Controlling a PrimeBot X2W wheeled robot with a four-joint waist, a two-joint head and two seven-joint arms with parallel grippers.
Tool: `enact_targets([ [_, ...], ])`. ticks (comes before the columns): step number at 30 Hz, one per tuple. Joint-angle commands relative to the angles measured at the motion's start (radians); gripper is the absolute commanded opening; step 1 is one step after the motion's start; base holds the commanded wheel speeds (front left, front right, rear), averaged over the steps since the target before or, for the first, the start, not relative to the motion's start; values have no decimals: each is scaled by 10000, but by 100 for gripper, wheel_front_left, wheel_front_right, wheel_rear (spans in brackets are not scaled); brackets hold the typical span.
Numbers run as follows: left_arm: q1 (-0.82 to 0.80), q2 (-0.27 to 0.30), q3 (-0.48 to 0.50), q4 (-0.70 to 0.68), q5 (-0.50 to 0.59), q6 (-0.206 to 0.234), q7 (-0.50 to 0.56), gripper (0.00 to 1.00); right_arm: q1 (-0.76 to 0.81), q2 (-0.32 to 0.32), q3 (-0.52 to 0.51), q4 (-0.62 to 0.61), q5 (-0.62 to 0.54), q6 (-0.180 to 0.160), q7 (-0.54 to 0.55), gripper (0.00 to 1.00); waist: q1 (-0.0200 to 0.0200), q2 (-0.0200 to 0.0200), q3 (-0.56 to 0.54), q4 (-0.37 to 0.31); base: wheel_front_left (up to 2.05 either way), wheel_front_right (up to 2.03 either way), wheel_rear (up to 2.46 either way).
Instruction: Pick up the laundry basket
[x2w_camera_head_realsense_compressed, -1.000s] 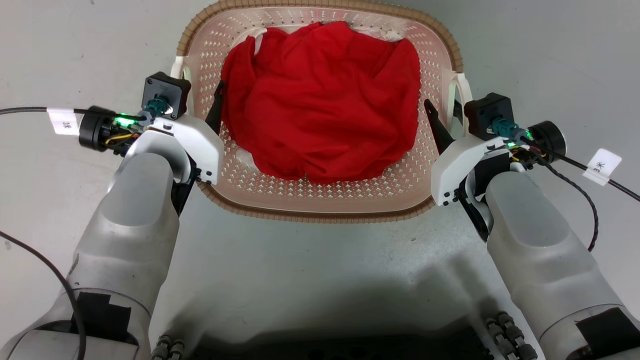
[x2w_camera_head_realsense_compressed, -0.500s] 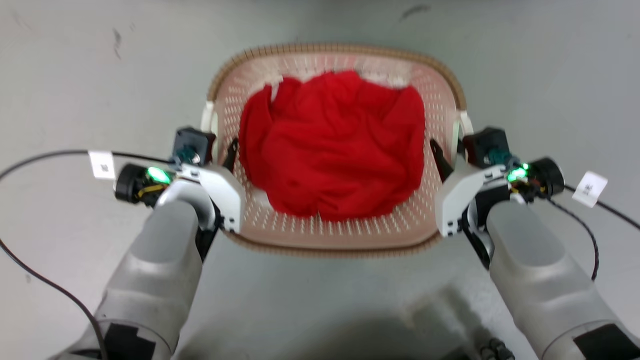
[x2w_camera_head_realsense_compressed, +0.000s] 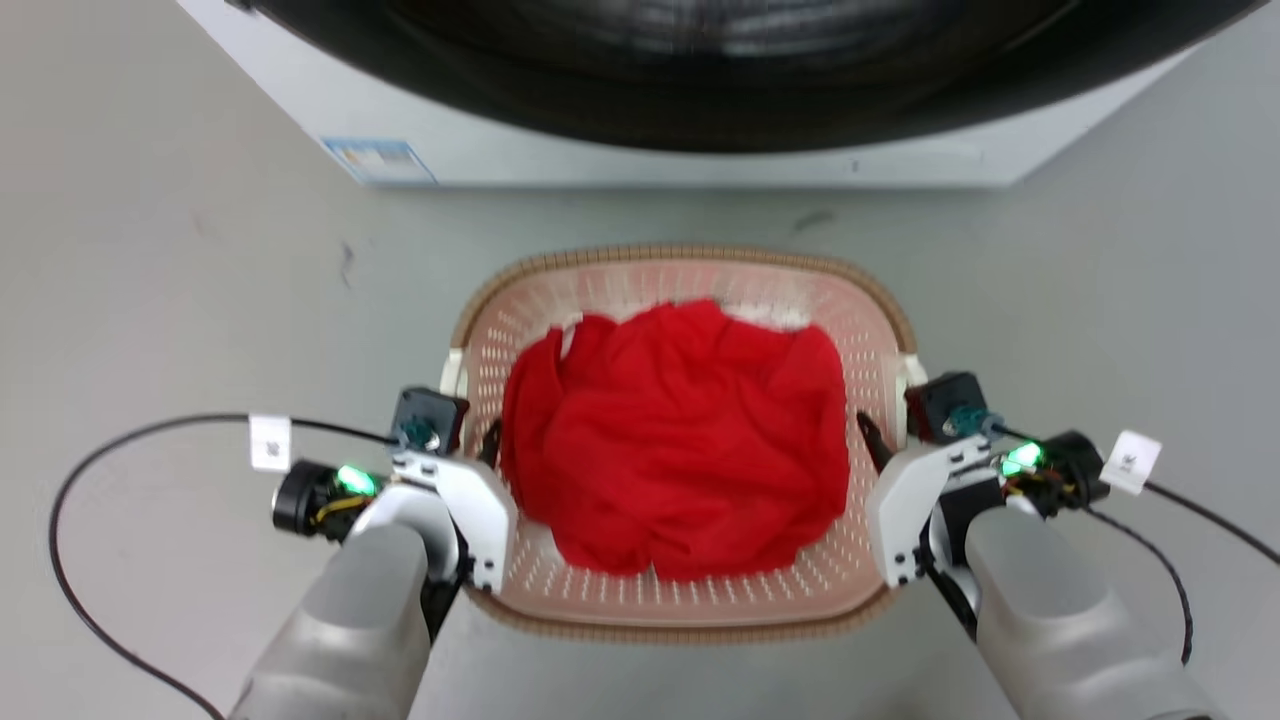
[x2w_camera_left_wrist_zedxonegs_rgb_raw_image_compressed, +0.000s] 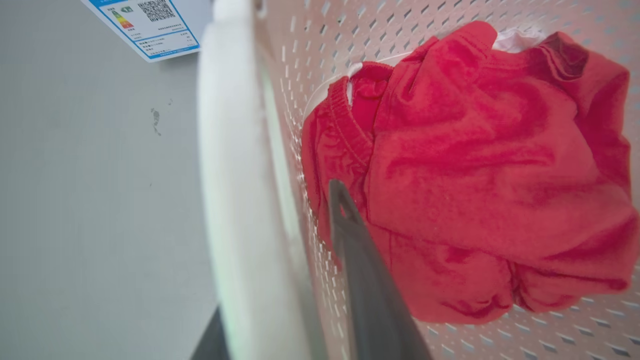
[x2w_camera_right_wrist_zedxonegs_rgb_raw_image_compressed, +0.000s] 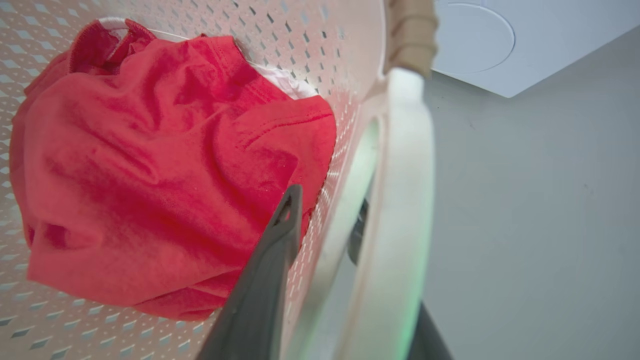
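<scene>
A pale pink-cream plastic laundry basket (x2w_camera_head_realsense_compressed: 690, 282) hangs between two robot claws above a smooth grey floor (x2w_camera_head_realsense_compressed: 150, 300). It is a rounded rectangle. Its walls are pierced with rows of small slots, and its rim is brown with a woven look.

The left claw (x2w_camera_head_realsense_compressed: 475, 436) straddles the basket's left side. One dark tapered finger (x2w_camera_left_wrist_zedxonegs_rgb_raw_image_compressed: 365, 280) lies inside against the perforated wall. The other sits outside the smooth white handle (x2w_camera_left_wrist_zedxonegs_rgb_raw_image_compressed: 235, 200), so the claw pinches wall and handle together. The right claw (x2w_camera_head_realsense_compressed: 885, 425) grips the opposite side the same way, with its inner finger (x2w_camera_right_wrist_zedxonegs_rgb_raw_image_compressed: 270, 280) inside the wall and that side's white handle (x2w_camera_right_wrist_zedxonegs_rgb_raw_image_compressed: 400, 200) between its fingers.

Between the two claws, a crumpled red garment (x2w_camera_head_realsense_compressed: 680, 440) of soft knit fabric with a ribbed hem fills the basket's floor. A bit of white cloth (x2w_camera_left_wrist_zedxonegs_rgb_raw_image_compressed: 515, 37) peeks out from beneath it.

Beyond the fingertips of both claws stands a white washing machine (x2w_camera_head_realsense_compressed: 900, 150) with a dark, glossy round door. Its front carries a blue-edged sticker (x2w_camera_left_wrist_zedxonegs_rgb_raw_image_compressed: 145, 25) showing a QR code and a coloured energy-rating scale; the print is too small to read.

Behind each claw a green light glows at the wrist. Black cables (x2w_camera_head_realsense_compressed: 70, 520) trail outward from there, each carrying a small white paper tag (x2w_camera_head_realsense_compressed: 270, 442) whose dark marking cannot be made out.
</scene>
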Motion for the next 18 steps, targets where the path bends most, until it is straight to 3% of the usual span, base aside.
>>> enact_targets([
  [1,153,170,-207,87,82,20,51,0,158,-172,214,69,-33,117,73,0,0,0,-757,152,0,0,0],
  [18,1952,282,-2436,-132,-1853,0,1958,0,1755,-149,1948,198,1701,118,1596,0,0,0,-3866,502,0,0,0],
])
